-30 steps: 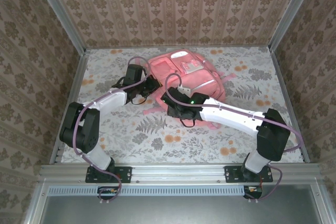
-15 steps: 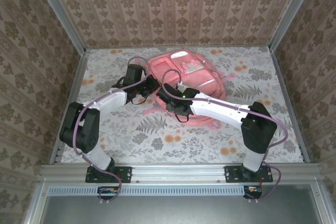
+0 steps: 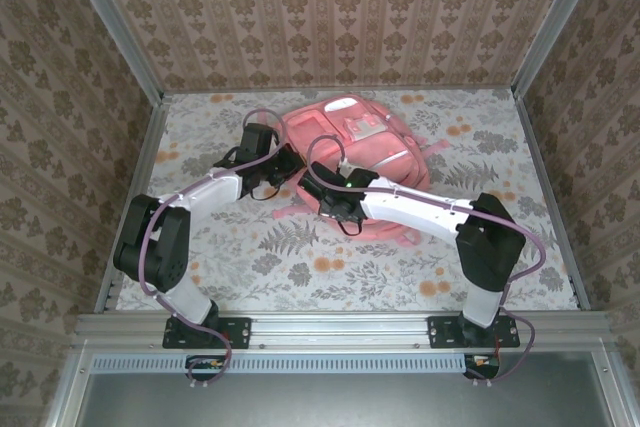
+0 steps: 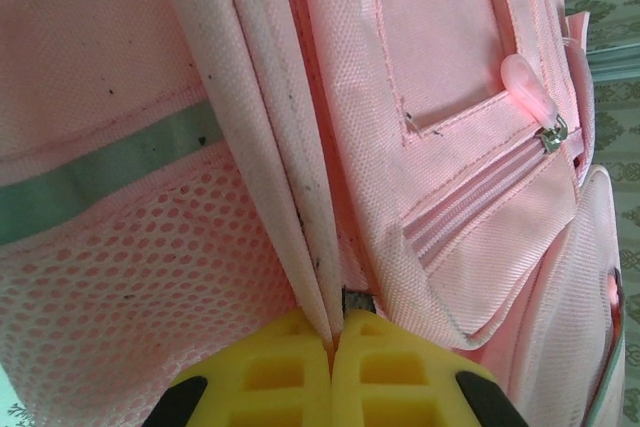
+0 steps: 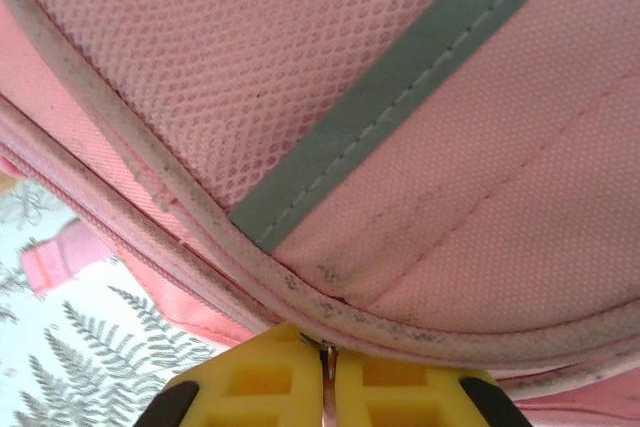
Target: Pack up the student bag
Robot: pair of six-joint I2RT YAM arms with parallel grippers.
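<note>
The left fingers, yellow and ribbed, are clenched pad to pad on a raised piped seam of the large salmon-pink fabric student bag. A small metal zip part sits just at their tips. Beside the seam, the left wrist view gives detail the overhead camera cannot: an open-mesh side pocket, a pale green stripe above it, and a zipped front pocket with a pink rubber pull tab on a metal clip.

The right fingers are likewise pressed together, with a sliver of metal pinched between them at the bag's dirty piped edge. Whether that sliver is a zip pull cannot be told. Above it run fine mesh fabric and a grey-green stripe. At the lower left, a pink strap end lies on the fern-printed table.

From overhead the layout is plain. The student bag lies flat on the floral table, towards the far middle. The left arm reaches its left edge and the right arm crosses over its near edge. The two wrists are close together at the bag's near-left corner.
</note>
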